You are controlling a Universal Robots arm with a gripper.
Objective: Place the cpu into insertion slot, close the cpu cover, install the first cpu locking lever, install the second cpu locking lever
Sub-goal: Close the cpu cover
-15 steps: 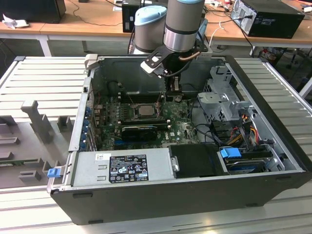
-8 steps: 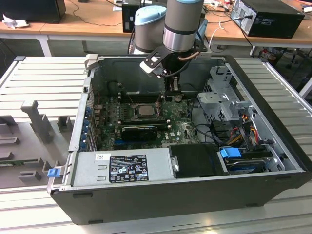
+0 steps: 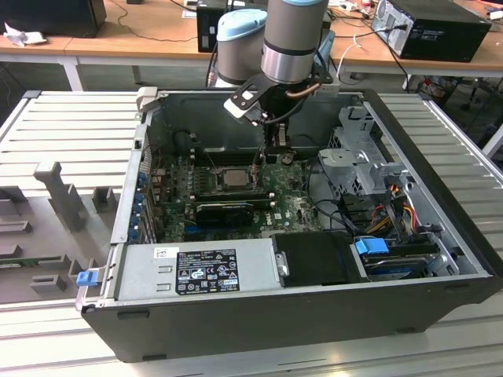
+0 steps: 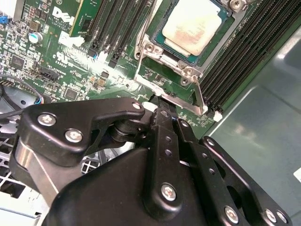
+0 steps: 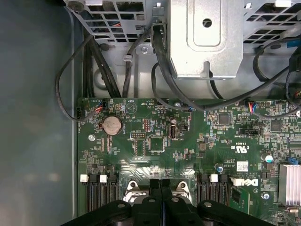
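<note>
The cpu (image 4: 193,23) lies flat in the insertion slot (image 3: 218,185), silvery top up, and appears again at the board's middle in the exterior view (image 3: 233,177). The cpu cover (image 4: 175,60) stands open beside it as a metal frame. My gripper (image 4: 157,101) is shut, its black fingertips together at the socket's edge. They are at the free edge of the raised cpu cover. I cannot tell whether a lever is pinched. In the first wrist view the gripper (image 5: 160,184) sits between two socket screws. The exterior view has the gripper (image 3: 262,161) just to the exterior view's right of the cpu.
Long black memory slots (image 4: 244,52) flank the socket. A black expansion card (image 3: 224,210) lies just in front of it, with the power supply (image 3: 196,271) nearer still. A metal drive cage (image 3: 361,169) and cables (image 5: 160,61) stand to the exterior view's right. The case walls (image 3: 130,188) enclose everything.
</note>
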